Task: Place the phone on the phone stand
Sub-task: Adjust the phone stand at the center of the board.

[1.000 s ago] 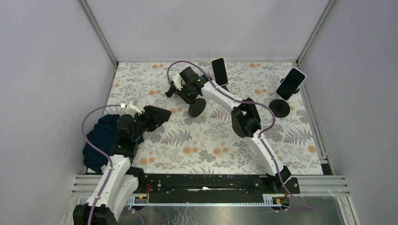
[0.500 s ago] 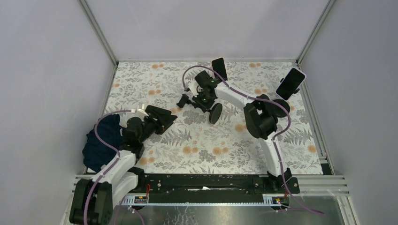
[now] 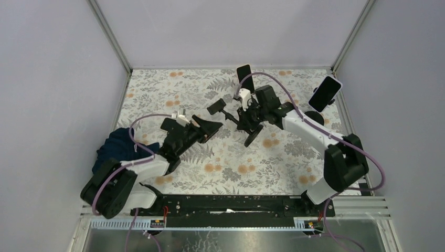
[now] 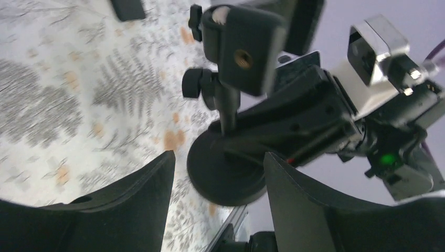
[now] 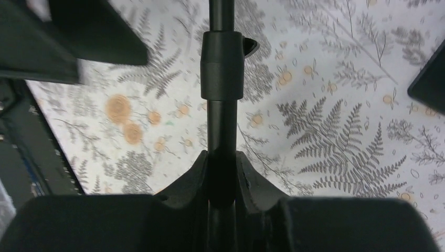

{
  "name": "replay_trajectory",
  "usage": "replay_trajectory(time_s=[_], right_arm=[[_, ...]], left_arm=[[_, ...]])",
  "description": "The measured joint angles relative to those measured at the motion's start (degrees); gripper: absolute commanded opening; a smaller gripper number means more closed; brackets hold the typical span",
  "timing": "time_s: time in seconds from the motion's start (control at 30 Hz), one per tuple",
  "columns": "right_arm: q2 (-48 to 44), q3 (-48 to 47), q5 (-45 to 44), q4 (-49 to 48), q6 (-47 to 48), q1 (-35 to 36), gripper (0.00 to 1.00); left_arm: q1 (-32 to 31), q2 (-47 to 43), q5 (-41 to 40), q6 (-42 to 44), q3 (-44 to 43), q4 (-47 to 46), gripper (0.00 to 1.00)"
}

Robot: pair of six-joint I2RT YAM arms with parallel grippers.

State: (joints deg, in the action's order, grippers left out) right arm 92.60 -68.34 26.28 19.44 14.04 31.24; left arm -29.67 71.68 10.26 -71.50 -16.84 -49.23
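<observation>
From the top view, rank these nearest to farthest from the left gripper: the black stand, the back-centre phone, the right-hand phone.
1. The black stand: mid-table, just beyond the open jaws of the left gripper, clamped by the right gripper.
2. The back-centre phone: upright near the far edge.
3. The right-hand phone: far right corner, clearly farthest.
</observation>
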Motion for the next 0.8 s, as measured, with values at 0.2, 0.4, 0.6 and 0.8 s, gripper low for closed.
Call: replay_trajectory(time_s=[0.2, 0.4, 0.6, 0.8], right_arm=[[-6.80, 5.44, 5.27, -8.59, -4.02, -2.51, 0.00], [-7.85, 8.61, 6.34, -11.93, -6.45, -5.03, 0.00], [-9.20, 9.18, 7.43, -14.19, -7.56, -5.90, 0.02], [-9.97, 9.81, 9.86, -16.33, -8.66, -5.95, 0.03]], left_arm=[[-5.62, 10.97, -4.72, 0.46, -10.34, -6.36, 0.70], [-8.87, 18.08, -7.37, 1.88, -18.03, -8.13, 0.60], [-9.38, 20.41, -9.70, 4.07, -20.72, -6.95, 0.42], [-9.57, 21.90, -10.97, 5.29, -22.75, -7.45, 0.46]])
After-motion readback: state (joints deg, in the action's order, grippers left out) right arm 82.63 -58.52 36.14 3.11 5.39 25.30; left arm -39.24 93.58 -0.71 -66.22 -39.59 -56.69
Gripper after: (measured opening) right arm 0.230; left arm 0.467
